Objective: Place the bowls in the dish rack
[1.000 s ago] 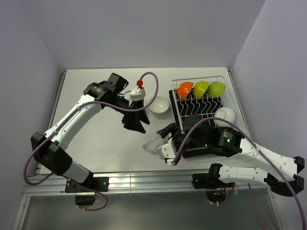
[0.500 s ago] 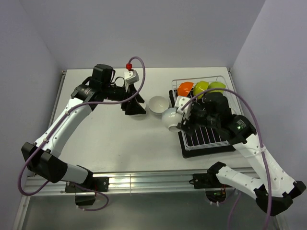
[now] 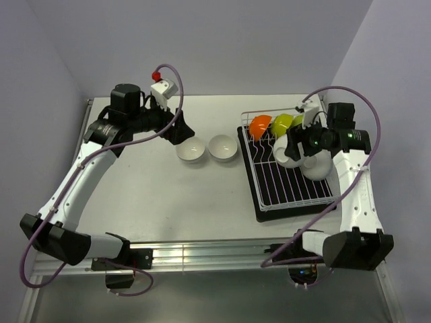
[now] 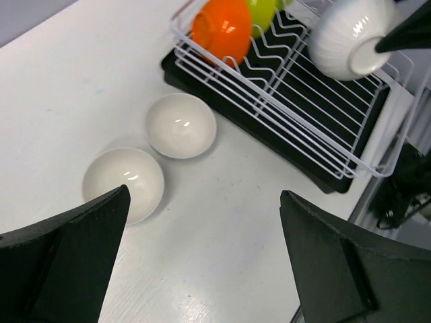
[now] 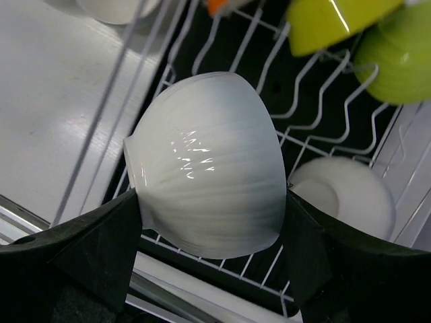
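My right gripper (image 3: 289,147) is shut on a white bowl (image 3: 281,156), tilted on its side over the dish rack (image 3: 296,195). In the right wrist view the fingers (image 5: 108,249) clamp that bowl (image 5: 209,165) on both sides. In the rack's back row stand an orange bowl (image 3: 259,125) and two lime green bowls (image 3: 282,124) (image 3: 301,121). Another white bowl (image 3: 318,167) lies in the rack at the right. Two white bowls (image 3: 191,151) (image 3: 223,147) sit upright on the table left of the rack. My left gripper (image 3: 178,133) hangs open just behind them, holding nothing (image 4: 203,202).
The rack stands on a black tray (image 3: 259,202) at the table's right side, close to the right wall. The table's back edge meets the wall behind the left arm. A purple cable (image 3: 340,94) loops above the right arm.
My left gripper opened, left a white bowl on the table beside the other one, and drew back to the left. The right arm carried its white bowl from the table over the rack.
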`<state>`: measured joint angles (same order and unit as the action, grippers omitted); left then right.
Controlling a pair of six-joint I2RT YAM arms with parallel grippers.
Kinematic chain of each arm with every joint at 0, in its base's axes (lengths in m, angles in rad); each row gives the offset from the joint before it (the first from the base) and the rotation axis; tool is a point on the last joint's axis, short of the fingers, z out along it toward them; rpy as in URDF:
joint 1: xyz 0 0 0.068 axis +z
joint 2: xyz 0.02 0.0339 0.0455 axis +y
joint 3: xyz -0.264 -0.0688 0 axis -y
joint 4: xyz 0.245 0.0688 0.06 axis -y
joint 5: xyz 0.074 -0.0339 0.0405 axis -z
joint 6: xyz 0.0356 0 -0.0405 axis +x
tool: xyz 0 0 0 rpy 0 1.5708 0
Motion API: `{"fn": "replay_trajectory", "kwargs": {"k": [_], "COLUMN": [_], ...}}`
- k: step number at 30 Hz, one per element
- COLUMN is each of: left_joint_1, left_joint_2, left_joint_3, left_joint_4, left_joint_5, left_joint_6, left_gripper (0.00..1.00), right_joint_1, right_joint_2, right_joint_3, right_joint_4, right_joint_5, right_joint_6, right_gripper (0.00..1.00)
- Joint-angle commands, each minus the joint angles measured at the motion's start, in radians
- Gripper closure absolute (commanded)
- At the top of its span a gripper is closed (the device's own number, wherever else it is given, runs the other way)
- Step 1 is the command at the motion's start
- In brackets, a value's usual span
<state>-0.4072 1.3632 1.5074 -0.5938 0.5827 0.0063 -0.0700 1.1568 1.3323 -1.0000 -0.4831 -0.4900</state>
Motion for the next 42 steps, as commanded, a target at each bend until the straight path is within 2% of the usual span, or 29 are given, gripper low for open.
{"fn": "replay_trajectory", "kwargs": {"k": [1, 5, 17, 36, 42], "left_joint_1": [0.016, 0.019, 0.021, 0.021, 0.021], "left_joint_2": [-0.073, -0.059, -0.053, -0.047, -0.042], "left_joint_3": [-0.036, -0.046, -0.069, -0.072, -0.072], "left_joint_4": [0.092, 0.085, 0.086, 0.091, 0.089], "left_joint_5": [-0.147, -0.152, -0.129, -0.121, -0.116], "left_joint_6": [-0.083, -0.124, -0.140, -0.134, -0.132], "left_gripper": [0.01, 0.01, 0.01, 0.01, 0.00], "right_joint_1": [-0.091, -0.116, -0.114, -0.025, -0.002], "right_joint_2": [0.038, 0.069, 0.181, 0.135, 0.149], "right_joint_3": [0.061, 0.039, 0.012, -0.171, -0.174], "right_joint_4": [-0.051, -0.026, 0.044, 0.201, 0.221], "right_joint_5": [0.001, 0.086, 0.208, 0.461, 0.475], "right_joint_6": [0.082, 0.131, 0.254, 0.350, 0.370], "right_gripper": [1.00, 1.00, 1.00, 1.00, 1.00]}}
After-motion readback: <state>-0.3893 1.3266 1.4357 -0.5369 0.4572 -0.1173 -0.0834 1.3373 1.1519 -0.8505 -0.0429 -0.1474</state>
